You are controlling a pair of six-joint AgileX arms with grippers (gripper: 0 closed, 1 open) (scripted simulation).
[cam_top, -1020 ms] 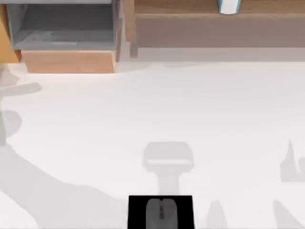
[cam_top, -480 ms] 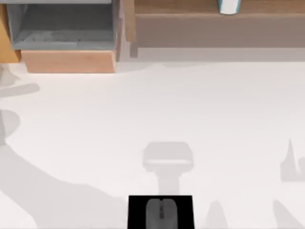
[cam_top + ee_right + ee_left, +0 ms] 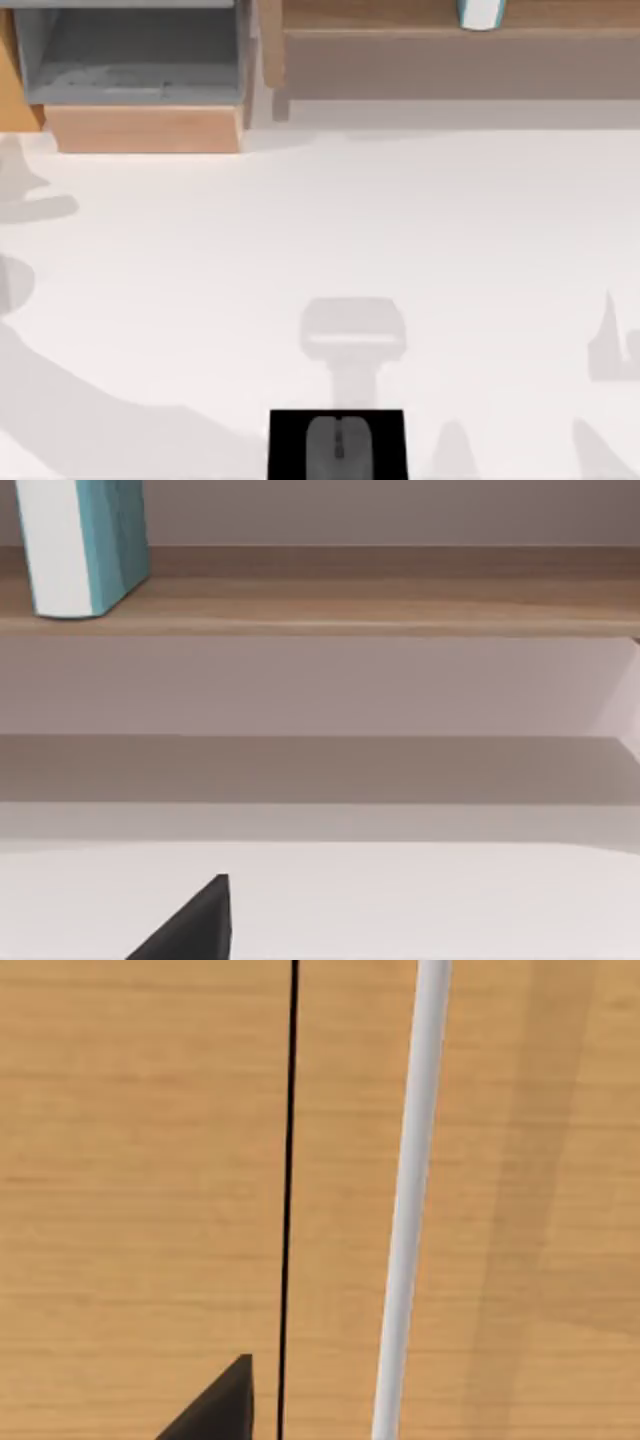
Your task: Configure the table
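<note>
The white table (image 3: 400,220) spreads across the top view, with only grey shadows falling on it at the left, right and front. A black part of my left gripper (image 3: 215,1405) shows in the left wrist view, close in front of a light wood panel (image 3: 140,1160) with a thin black seam and a white bar (image 3: 410,1190). In the right wrist view a black part of my right gripper (image 3: 190,925) hangs over the table (image 3: 420,900), facing the wooden shelf unit (image 3: 330,610).
A grey box (image 3: 130,60) with a wood front (image 3: 145,128) stands at the back left. The shelf unit (image 3: 450,60) runs along the back right and carries a white and teal item (image 3: 480,14). At the front edge a black and grey part of my own body shows.
The left arm's shadow on the table's left side has slid a little toward the front. The box and right-side shadows have stayed put.
</note>
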